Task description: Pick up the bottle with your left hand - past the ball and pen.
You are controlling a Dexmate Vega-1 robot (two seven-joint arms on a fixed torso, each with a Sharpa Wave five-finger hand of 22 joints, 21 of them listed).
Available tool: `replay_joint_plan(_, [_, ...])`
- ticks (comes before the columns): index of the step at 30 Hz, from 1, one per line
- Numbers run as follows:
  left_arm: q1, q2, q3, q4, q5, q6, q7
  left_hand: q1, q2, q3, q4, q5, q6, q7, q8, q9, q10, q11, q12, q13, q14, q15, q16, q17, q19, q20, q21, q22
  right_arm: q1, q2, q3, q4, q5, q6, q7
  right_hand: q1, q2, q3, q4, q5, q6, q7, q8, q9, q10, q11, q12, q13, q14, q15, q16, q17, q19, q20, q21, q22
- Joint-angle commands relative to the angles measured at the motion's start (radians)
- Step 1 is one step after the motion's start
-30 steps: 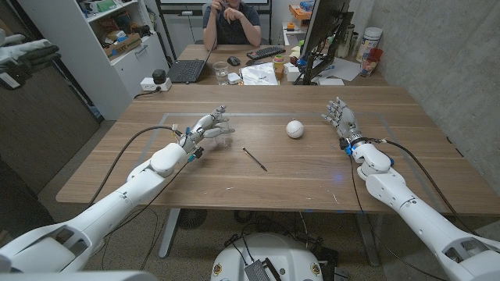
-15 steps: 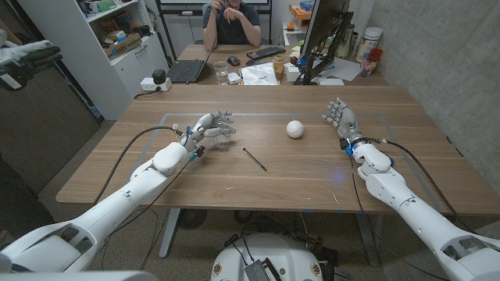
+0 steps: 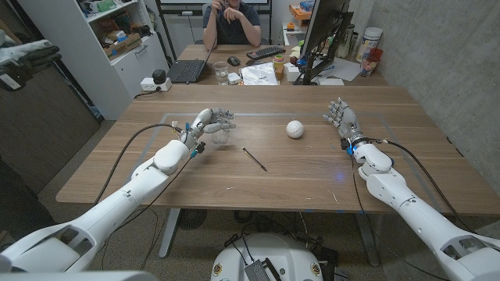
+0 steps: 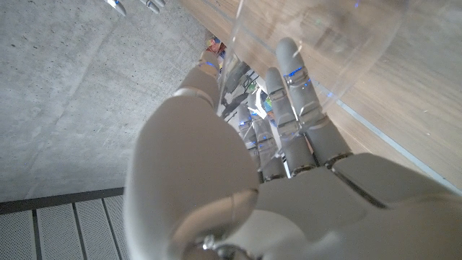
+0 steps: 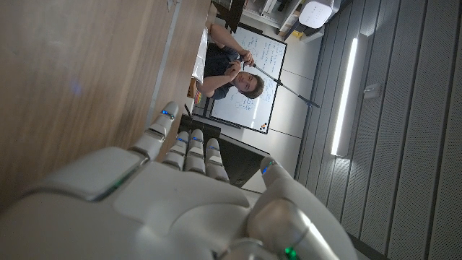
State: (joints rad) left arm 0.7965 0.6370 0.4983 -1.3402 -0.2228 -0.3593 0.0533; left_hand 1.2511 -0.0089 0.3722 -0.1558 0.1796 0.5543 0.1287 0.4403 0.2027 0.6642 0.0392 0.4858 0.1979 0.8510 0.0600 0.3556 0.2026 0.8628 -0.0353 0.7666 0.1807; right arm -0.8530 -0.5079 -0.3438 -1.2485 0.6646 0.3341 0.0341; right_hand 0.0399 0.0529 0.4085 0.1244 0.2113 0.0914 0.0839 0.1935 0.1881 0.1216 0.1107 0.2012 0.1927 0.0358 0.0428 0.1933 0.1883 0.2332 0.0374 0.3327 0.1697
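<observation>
Left hand now grasps the clear plastic bottle left of the wooden desk's middle, fingers newly wrapped; right hand stays released.

even bright indoor light, soft shadows, blurred close wrist views

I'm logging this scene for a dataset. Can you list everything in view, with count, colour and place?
bottle: one, clear, table's left part, at the left hand's fingers
pen: one, dark, table middle, lying slantwise
ball: one, white, right of the pen
table: one, brown wood
laptop: one, black, far desk
keyboard: one, black, far desk
monitor: one, black, far desk
person: one, seated behind the desk
left hand: white, around the bottle
right hand: white, fingers apart, holding nothing
</observation>
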Motion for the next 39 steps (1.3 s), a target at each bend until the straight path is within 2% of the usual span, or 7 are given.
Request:
replay_joint_plan(1, [0.023,0.000,-0.033,-0.069,0.023,-0.010,0.073,0.053,0.074,-0.003,0.000,0.001,0.011,-0.002,0.000,0.003,0.096,-0.100,-0.001,0.004,0.179,-0.297,-0.001,0.002,0.079,-0.090,0.011,0.002,-0.004,-0.004,0.004,0.000,0.003,0.011,0.010,-0.004,0.001,-0.002,-0.002,0.009,0.006,0.000,0.007,0.004,0.005,0.002,0.004,0.005,0.009,0.002,0.005,0.003,0.006,-0.003,-0.004,0.004])
replay_joint_plan(9, [0.029,0.002,-0.054,-0.106,-0.008,0.014,0.070,0.053,0.081,-0.002,0.002,0.001,0.017,-0.006,-0.005,0.005,0.097,-0.103,-0.007,0.005,0.176,-0.295,-0.007,0.002,0.075,-0.090,0.014,0.002,-0.006,-0.005,0.005,-0.001,0.006,0.013,0.015,-0.004,0.001,-0.003,-0.002,0.009,0.006,0.000,0.006,0.004,0.005,0.002,0.004,0.005,0.007,0.002,0.004,0.003,0.006,-0.002,-0.007,0.004])
replay_joint_plan(12, [0.028,-0.001,-0.064,-0.106,-0.021,0.006,0.069,0.046,0.086,-0.002,0.008,0.001,0.016,-0.008,-0.009,0.006,0.098,-0.105,-0.008,0.005,0.170,-0.291,-0.014,-0.001,0.073,-0.090,0.015,0.002,-0.003,0.003,0.008,0.007,0.027,0.016,0.040,-0.004,0.001,-0.004,-0.002,0.010,0.007,0.000,0.007,0.004,0.006,0.002,0.004,0.005,0.007,0.003,0.004,0.002,0.006,-0.003,-0.008,0.004])
replay_joint_plan(17, [0.036,-0.002,-0.082,-0.133,-0.019,-0.007,0.091,0.043,0.091,-0.001,0.010,0.001,0.018,-0.009,-0.011,0.007,0.100,-0.106,-0.010,0.005,0.173,-0.293,-0.016,-0.002,0.071,-0.090,0.016,0.002,0.008,0.000,0.002,0.011,0.006,0.018,0.030,-0.004,0.000,-0.004,-0.002,0.010,0.006,0.000,0.006,0.004,0.007,0.003,0.004,0.005,0.008,0.003,0.004,0.002,0.007,-0.002,-0.009,0.004])
replay_joint_plan(20, [0.035,-0.010,-0.090,-0.136,-0.062,-0.021,0.062,0.041,0.093,0.000,0.011,0.001,0.022,-0.009,-0.013,0.008,0.103,-0.106,-0.011,0.005,0.176,-0.293,-0.018,-0.004,0.070,-0.091,0.017,0.001,0.017,-0.001,0.001,0.015,0.019,0.007,0.051,-0.003,0.000,-0.005,-0.003,0.010,0.005,0.001,0.006,0.004,0.006,0.002,0.004,0.005,0.008,0.002,0.004,0.002,0.007,-0.002,-0.011,0.004])
replay_joint_plan(22, [0.035,0.003,-0.091,-0.161,-0.007,-0.013,0.095,0.038,0.094,0.000,0.013,0.001,0.026,-0.011,-0.013,0.008,0.108,-0.105,-0.010,0.006,0.178,-0.291,-0.019,-0.005,0.069,-0.090,0.018,0.001,0.020,-0.002,0.001,0.016,0.002,0.020,0.036,-0.003,0.000,-0.005,-0.003,0.010,0.006,0.000,0.006,0.004,0.006,0.002,0.004,0.005,0.007,0.003,0.004,0.002,0.007,-0.001,-0.011,0.004])
replay_joint_plan(39, [0.019,-0.010,-0.118,-0.210,-0.022,0.002,0.105,0.017,0.107,0.006,0.021,0.001,0.050,-0.019,-0.017,0.011,0.129,-0.109,-0.014,0.007,0.198,-0.289,-0.033,-0.014,0.075,-0.091,0.027,0.000,0.040,0.006,-0.003,0.049,0.012,0.028,0.073,-0.002,-0.002,-0.007,-0.004,0.012,0.008,0.001,0.006,0.004,0.005,0.001,0.003,0.005,0.007,0.003,0.003,0.001,0.007,-0.003,-0.017,0.004])
